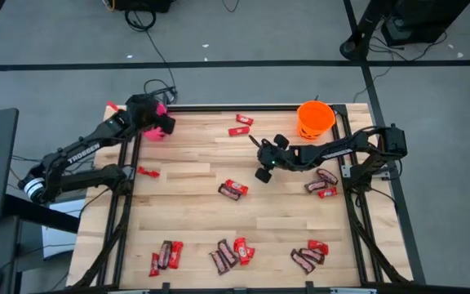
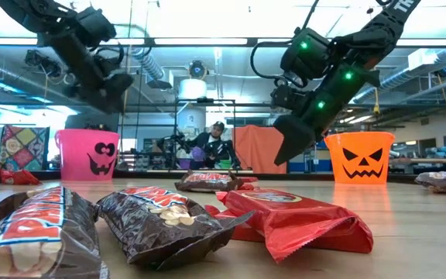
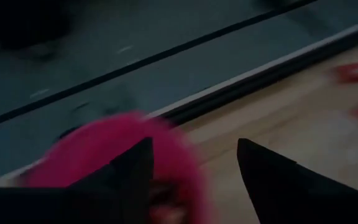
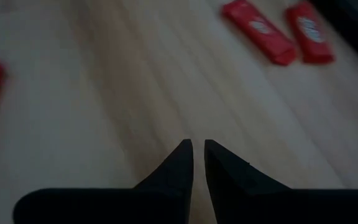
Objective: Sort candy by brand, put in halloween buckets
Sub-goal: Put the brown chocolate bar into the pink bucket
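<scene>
My left gripper (image 1: 163, 117) hangs over the hot pink plastic bucket (image 1: 155, 131) at the far left corner of the pale wooden table (image 1: 186, 214), its jaws spread apart with nothing between them. My right gripper (image 1: 263, 173) hovers above the bare wood near the table's middle, toward the far edge, jaws pressed almost together and empty. The bright orange plastic bucket (image 1: 315, 119) stands at the far right corner, just beyond my right arm. Small wrapped candy bars, red and dark brown, lie scattered: two red ones (image 1: 241, 125) near the far edge between the buckets, one red bar (image 1: 148, 171) by the left edge, a pair (image 1: 232, 189) at the centre, a few (image 1: 322, 184) by the right edge, and several clusters (image 1: 232, 252) along the near edge.
</scene>
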Controlling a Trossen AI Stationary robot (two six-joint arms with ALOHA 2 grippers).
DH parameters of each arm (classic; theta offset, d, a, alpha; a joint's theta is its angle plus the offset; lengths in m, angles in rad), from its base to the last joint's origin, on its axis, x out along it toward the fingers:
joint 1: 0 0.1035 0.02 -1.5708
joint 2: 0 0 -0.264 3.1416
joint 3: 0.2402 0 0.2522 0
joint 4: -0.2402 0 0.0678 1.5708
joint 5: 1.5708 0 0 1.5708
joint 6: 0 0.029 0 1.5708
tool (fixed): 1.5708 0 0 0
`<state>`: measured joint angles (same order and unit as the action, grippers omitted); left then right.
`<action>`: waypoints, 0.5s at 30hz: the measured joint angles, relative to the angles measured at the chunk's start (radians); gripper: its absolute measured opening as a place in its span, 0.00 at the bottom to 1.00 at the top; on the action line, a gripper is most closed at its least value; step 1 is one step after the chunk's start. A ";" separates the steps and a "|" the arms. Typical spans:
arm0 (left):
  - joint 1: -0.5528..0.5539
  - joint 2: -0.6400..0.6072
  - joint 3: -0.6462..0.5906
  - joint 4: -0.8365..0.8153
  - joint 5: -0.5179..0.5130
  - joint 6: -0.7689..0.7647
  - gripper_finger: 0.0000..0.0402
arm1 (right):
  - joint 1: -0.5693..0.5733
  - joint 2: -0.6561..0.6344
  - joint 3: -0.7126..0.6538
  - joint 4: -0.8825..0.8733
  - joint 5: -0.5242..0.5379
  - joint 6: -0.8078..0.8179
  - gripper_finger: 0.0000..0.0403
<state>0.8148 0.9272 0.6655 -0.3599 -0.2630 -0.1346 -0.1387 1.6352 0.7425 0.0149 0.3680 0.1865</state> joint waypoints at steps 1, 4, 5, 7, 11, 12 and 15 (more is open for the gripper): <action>-0.017 0.000 0.000 0.036 0.048 0.005 0.58 | 0.000 0.000 0.000 0.005 -0.027 -0.028 0.14; -0.096 0.000 0.000 0.144 0.144 0.032 0.56 | 0.000 0.000 0.000 0.022 -0.142 -0.169 0.14; -0.132 0.000 0.000 0.172 0.157 0.038 0.56 | 0.000 0.000 0.000 0.021 -0.187 -0.232 0.14; -0.210 0.001 0.000 0.206 0.167 0.053 0.55 | 0.004 0.000 0.000 0.021 -0.251 -0.355 0.14; -0.380 0.001 -0.031 0.268 0.151 0.051 0.54 | 0.016 0.000 0.000 0.031 -0.275 -0.357 0.14; -0.425 0.002 -0.045 0.284 0.130 0.050 0.54 | 0.016 0.000 0.000 0.039 -0.259 -0.321 0.14; -0.551 0.002 -0.095 0.345 0.045 0.047 0.54 | 0.014 0.000 0.000 0.041 -0.227 -0.152 0.14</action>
<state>0.2635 0.9291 0.5704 -0.0148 -0.2177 -0.0872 -0.1245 1.6352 0.7425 0.0561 0.1414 0.0347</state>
